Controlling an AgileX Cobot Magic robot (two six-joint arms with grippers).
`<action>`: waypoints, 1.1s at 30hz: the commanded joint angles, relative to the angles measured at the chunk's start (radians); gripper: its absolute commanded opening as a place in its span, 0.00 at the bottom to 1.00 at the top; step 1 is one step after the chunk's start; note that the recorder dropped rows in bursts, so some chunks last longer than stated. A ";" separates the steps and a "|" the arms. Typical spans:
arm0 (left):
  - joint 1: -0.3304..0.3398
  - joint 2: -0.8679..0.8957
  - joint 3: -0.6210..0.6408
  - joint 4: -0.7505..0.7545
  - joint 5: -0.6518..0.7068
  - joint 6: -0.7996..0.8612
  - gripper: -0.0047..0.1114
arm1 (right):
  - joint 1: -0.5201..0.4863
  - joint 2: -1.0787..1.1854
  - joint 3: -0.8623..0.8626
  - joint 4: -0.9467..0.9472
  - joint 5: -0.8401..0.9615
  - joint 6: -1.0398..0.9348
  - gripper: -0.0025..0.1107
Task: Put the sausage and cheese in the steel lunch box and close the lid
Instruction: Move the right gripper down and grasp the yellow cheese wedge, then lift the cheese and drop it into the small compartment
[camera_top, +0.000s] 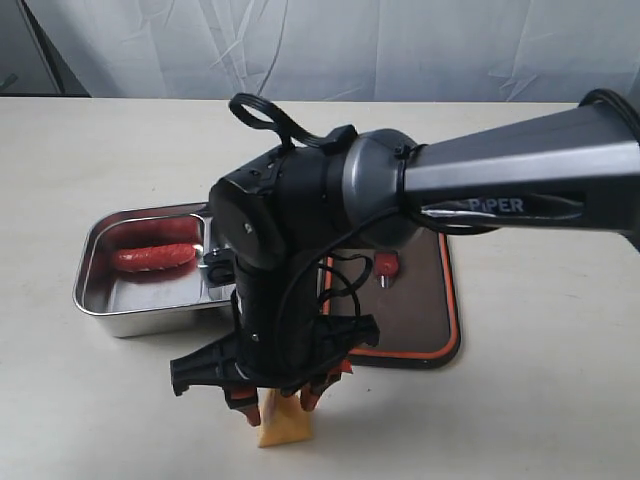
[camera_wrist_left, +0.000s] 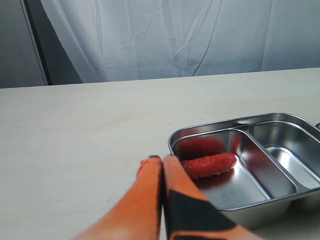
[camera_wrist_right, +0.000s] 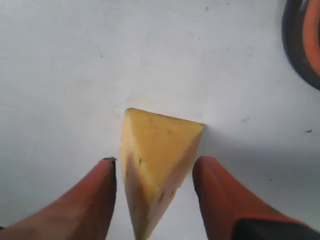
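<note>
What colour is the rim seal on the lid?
Orange-red, running around the edge of the dark lid; it shows best in the exterior view.

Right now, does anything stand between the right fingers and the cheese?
Nothing visible does. The cheese lies directly between the two right fingers, with one finger on each side of it.

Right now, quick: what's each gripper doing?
Left gripper: closed, holding nothing.
Right gripper: open, fingers either side of the cheese, not clamped on it yet.
</note>
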 joint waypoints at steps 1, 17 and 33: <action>0.000 -0.006 0.004 0.000 0.001 -0.002 0.04 | -0.001 -0.001 0.041 0.018 -0.037 0.003 0.46; 0.000 -0.006 0.004 0.000 0.001 -0.002 0.04 | -0.001 0.017 0.078 0.043 -0.142 0.003 0.39; 0.000 -0.006 0.004 0.000 0.001 -0.002 0.04 | -0.001 -0.036 0.076 0.056 -0.124 -0.027 0.01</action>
